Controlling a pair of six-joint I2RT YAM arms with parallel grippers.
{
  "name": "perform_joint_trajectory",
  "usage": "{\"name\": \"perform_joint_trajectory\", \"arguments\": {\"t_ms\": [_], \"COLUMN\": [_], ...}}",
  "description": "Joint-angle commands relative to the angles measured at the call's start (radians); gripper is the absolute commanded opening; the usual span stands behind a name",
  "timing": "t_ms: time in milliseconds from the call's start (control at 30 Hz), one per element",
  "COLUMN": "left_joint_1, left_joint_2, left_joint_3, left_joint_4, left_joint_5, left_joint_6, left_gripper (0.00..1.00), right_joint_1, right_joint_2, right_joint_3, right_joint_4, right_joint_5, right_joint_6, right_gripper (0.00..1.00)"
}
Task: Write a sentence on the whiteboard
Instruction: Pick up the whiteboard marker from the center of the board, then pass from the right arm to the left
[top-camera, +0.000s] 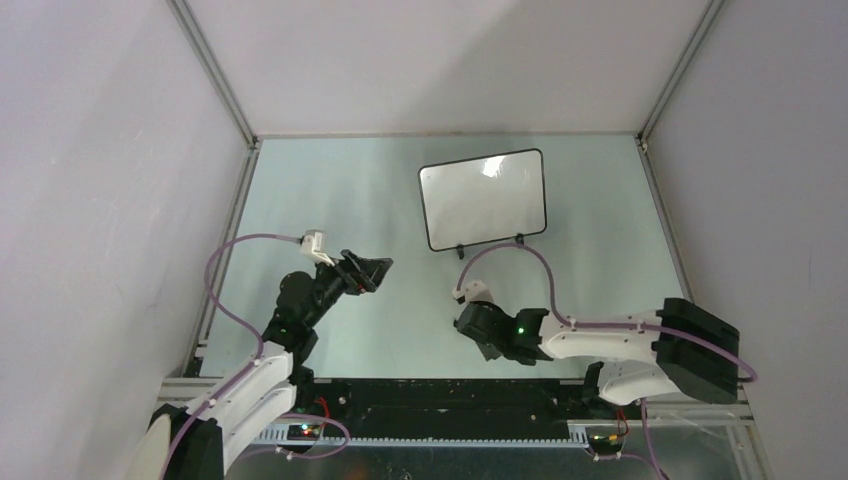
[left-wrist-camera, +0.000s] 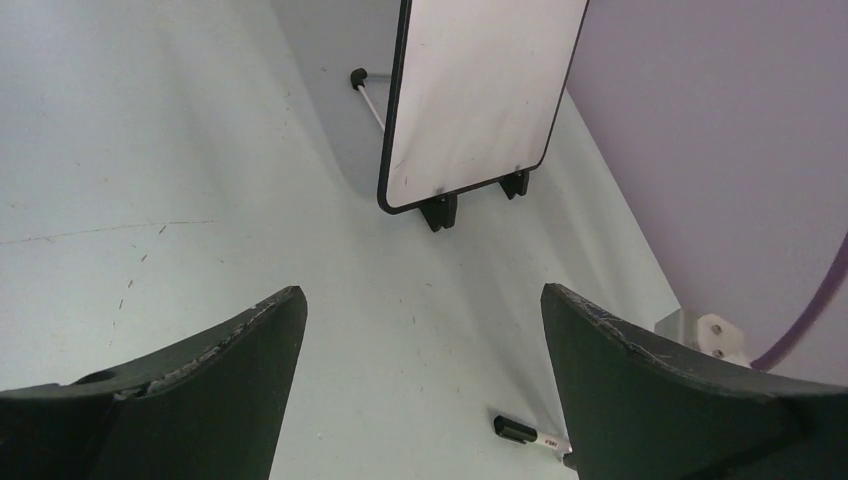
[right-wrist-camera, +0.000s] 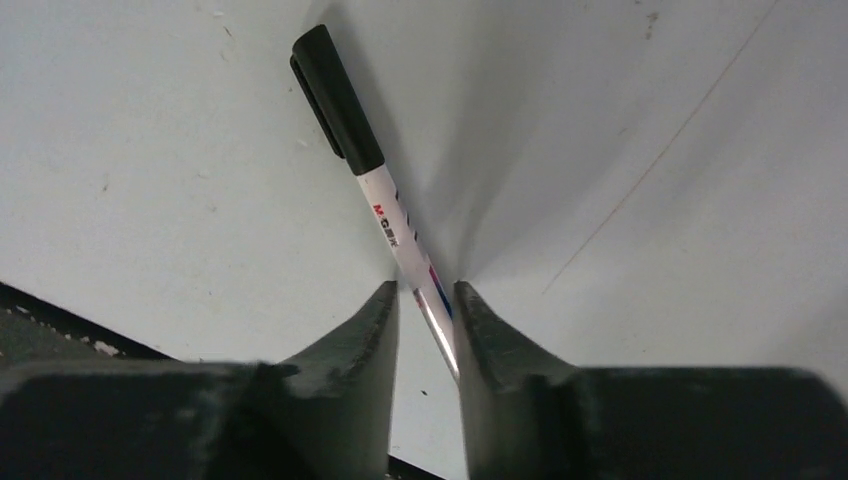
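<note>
Step in hand: picking up the marker. The right gripper (right-wrist-camera: 428, 300) is closing its 2 fingers on the barrel of the marker (right-wrist-camera: 385, 215), low by the near edge of the surface (top-camera: 330, 190), cap (right-wrist-camera: 335, 95) on. The left gripper (left-wrist-camera: 422, 295) hangs open and holds nothing. The whiteboard (top-camera: 483, 198) stands blank toward the far edge, right of centre. Next, I judge, the cap must come off before any stroke.
</note>
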Motion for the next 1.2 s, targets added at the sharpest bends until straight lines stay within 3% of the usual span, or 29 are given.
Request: {"name": "perform_joint_trajectory", "arguments": {"t_ms": [0,133,333,433,667,833,1167], "left_joint_1": [-0.005,-0.005,-0.007,-0.014,-0.040,-0.058,-0.085], "left_joint_2": [0.001,0.005,0.058,0.117,0.264,0.335,0.427], "left_joint_3": [0.039,0.039,0.030,0.020,0.015,0.042,0.069], "left_joint_4": [0.038,0.043,0.153,0.292,0.576,0.615,0.664], "left_joint_5": [0.020,0.033,0.144,0.212,0.370,0.411,0.435], "left_joint_6": [0.022,0.018,-0.022,-0.059,-0.171,-0.200,-0.231], "left_gripper": [0.93,0.93,0.93,0.92,0.74,0.60,0.53], "right_joint_1": [-0.002,0.001,-0.007,-0.062,-0.158,-0.157,-0.148], "right_joint_2": [0.074,0.090,-0.063,-0.140,-0.174,-0.141,-0.090], "right_joint_3": [0.074,0.103,0.105,0.105,0.106,0.143,0.187], "right_joint_4": [-0.025,-0.027,0.060,0.131,0.335,0.385,0.399], "right_joint_5": [0.011,0.025,0.059,-0.047,-0.273,-0.321,-0.341], "right_joint_6": [0.004,0.003,-0.016,-0.036,-0.034,-0.045,-0.057], "right_gripper": [0.20,0.00,0.00,0.00,0.00,0.00,0.00]}}
